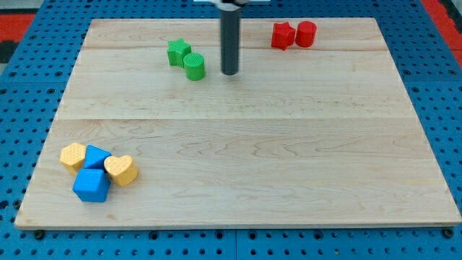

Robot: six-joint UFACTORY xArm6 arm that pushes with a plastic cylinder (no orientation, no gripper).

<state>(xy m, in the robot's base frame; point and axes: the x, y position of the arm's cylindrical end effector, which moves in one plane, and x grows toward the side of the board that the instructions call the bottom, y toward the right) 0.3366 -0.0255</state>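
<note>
Rod stood upright at upper centre of the frame; my tip [229, 73] rested on the board, just right of the green cylinder [194, 66], apart. No pincer fitted; nothing grasped.

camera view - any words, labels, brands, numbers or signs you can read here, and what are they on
None: no readable text shows anywhere.
The wooden board is bare wood grain.
The green blocks, red blocks, yellow blocks and blue blocks are plain coloured, unmarked.
The dark rod, my tip just to the view's right of the green cylinder, carries no marking.
The blue pegboard shows only holes.
</note>
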